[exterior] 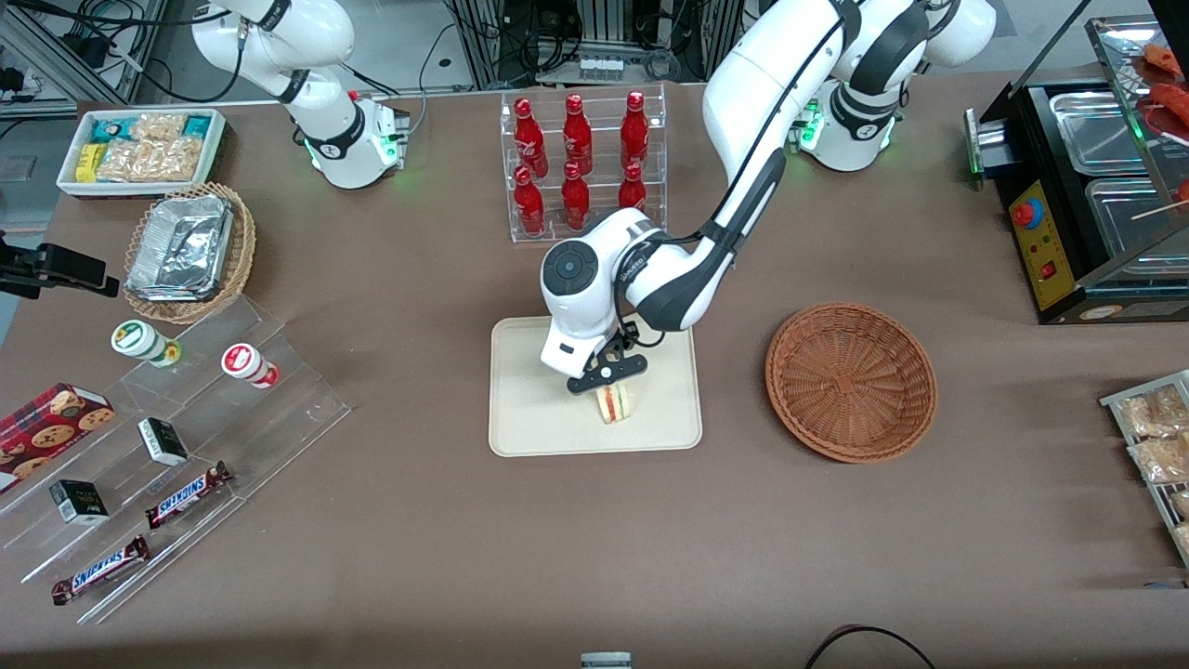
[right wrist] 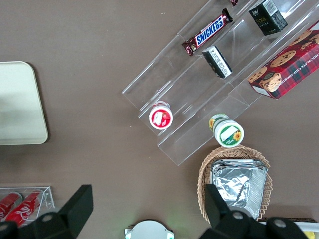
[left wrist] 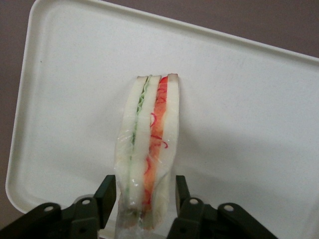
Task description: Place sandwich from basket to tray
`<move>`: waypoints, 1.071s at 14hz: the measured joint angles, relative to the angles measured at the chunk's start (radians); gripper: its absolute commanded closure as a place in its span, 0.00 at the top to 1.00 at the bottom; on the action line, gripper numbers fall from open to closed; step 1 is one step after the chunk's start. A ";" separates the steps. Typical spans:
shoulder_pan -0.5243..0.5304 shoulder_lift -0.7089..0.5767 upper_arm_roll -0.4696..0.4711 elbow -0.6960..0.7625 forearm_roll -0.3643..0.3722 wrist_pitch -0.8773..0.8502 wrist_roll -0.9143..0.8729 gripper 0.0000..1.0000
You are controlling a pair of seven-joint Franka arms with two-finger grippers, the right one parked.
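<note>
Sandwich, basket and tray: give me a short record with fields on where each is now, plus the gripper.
sandwich: standing on its edge on the tray, between the gripper's fingers
tray: cream, holds only the sandwich
basket: reddish-brown wicker, nothing in it, beside the tray toward the working arm's end of the table
gripper: low over the tray, opening around the sandwich
task state: sandwich is at the tray, being released
</note>
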State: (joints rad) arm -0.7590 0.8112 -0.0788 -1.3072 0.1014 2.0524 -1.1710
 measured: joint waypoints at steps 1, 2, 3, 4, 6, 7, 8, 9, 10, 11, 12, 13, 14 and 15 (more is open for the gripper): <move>0.000 -0.001 0.000 0.007 0.000 0.000 -0.001 1.00; 0.000 -0.004 0.000 0.015 0.000 -0.001 -0.002 1.00; 0.000 -0.011 0.000 0.022 0.000 -0.007 -0.003 1.00; 0.000 -0.021 0.001 0.029 0.000 -0.019 -0.005 1.00; 0.001 -0.057 0.002 0.036 0.000 -0.050 -0.007 1.00; 0.001 -0.077 0.003 0.038 0.000 -0.062 -0.007 1.00; 0.003 -0.102 0.005 0.041 0.000 -0.081 -0.004 1.00; 0.009 -0.130 0.007 0.042 0.000 -0.104 0.008 1.00; 0.019 -0.158 0.009 0.043 0.000 -0.125 0.037 1.00; 0.032 -0.185 0.010 0.043 -0.003 -0.145 0.081 1.00; 0.044 -0.206 0.012 0.043 -0.007 -0.167 0.133 1.00; 0.062 -0.222 0.014 0.042 -0.008 -0.190 0.192 1.00; 0.089 -0.232 0.015 0.041 -0.009 -0.216 0.265 1.00; 0.119 -0.239 0.017 0.041 -0.010 -0.242 0.339 1.00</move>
State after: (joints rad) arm -0.6402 0.5725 -0.0619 -1.2665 0.0915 1.8105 -0.8320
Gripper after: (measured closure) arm 0.000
